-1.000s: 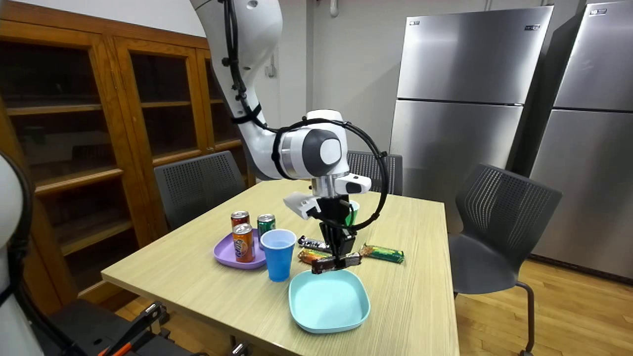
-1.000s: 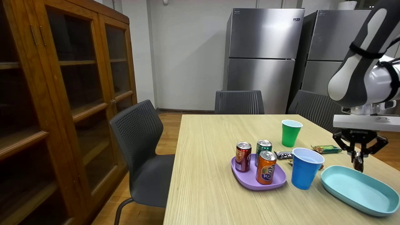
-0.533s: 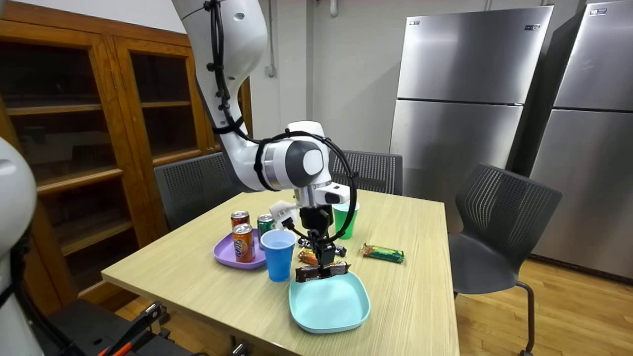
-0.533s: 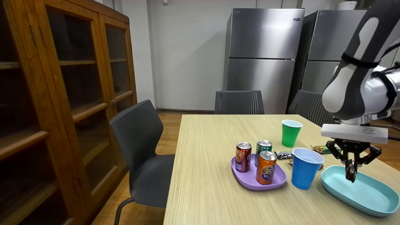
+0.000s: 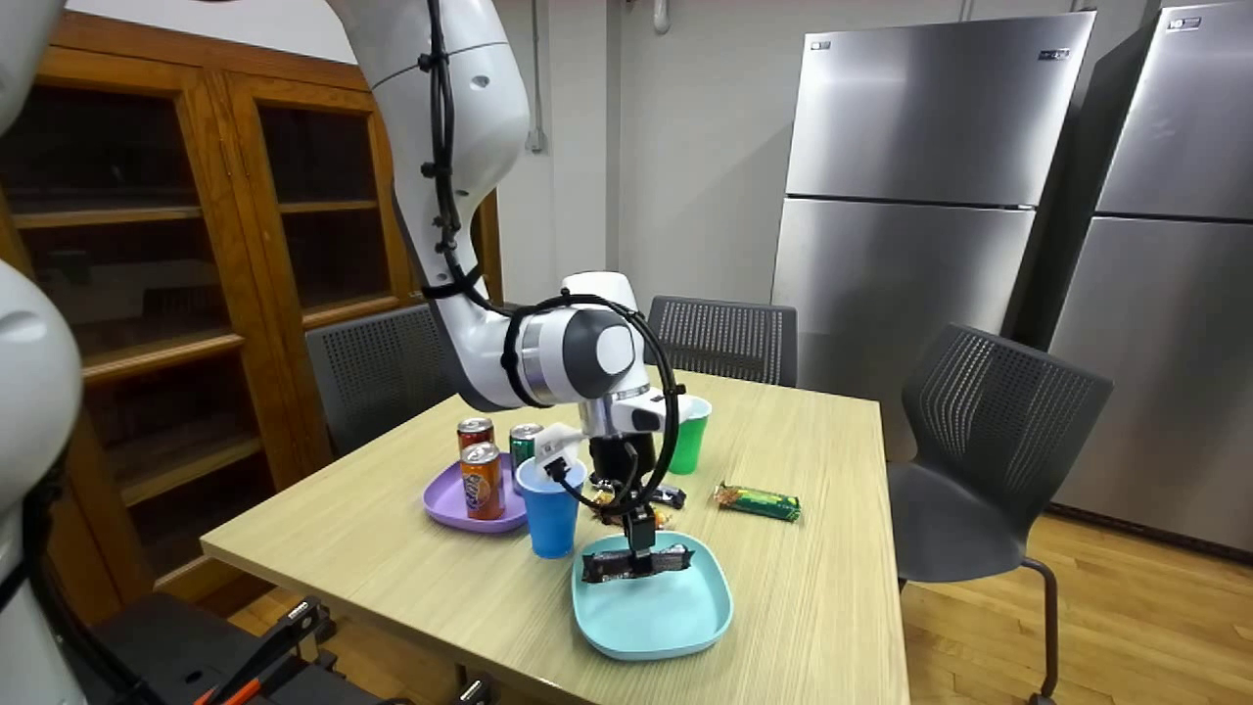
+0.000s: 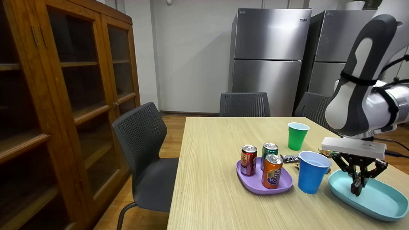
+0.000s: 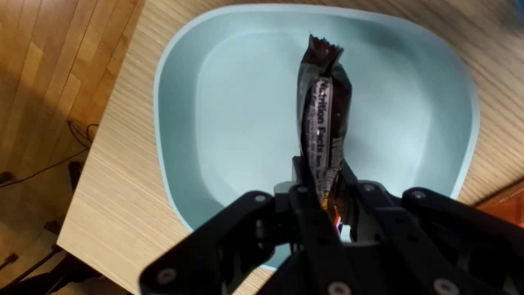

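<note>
The black two-fingered gripper (image 7: 323,170) pinched a dark-brown, plastic-wrapped snack bar (image 7: 324,119) around its middle, presumably for balance, over a rounded-square turquoise plastic tray (image 7: 249,119); a tapered blue plastic cup (image 6: 311,177) stood just beside the tray.

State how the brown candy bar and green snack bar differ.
The brown candy bar is dark; the green snack bar brighter. The brown candy bar is clamped in the gripper over the turquoise plate; the green snack bar lies on the table. Both are elongated.
</note>
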Controlling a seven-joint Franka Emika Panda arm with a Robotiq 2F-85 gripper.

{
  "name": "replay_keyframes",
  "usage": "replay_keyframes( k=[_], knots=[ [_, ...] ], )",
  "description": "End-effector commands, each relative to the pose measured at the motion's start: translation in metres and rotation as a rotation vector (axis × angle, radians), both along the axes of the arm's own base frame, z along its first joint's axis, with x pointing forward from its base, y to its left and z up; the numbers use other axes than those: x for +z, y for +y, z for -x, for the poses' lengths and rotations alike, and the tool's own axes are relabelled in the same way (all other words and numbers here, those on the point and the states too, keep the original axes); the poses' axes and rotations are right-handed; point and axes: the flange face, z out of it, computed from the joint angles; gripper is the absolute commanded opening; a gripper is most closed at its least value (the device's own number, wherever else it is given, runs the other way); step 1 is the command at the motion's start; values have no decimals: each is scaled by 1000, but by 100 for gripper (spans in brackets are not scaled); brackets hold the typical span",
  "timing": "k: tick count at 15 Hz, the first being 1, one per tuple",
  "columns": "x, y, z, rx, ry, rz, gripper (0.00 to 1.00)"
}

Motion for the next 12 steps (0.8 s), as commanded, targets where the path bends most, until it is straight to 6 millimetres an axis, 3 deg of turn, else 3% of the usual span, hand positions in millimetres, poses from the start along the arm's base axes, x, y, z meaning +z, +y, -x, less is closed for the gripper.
replay_keyframes(
  k=[1,2,9,12],
  knots=[
    [4,-1,-9,-22,-15,21,43],
    [7,-2,-9,-19,-20,21,44],
    [54,-25,-25,-46,-105,-4,95],
    [71,-42,-39,-75,-152,-9,100]
  ],
)
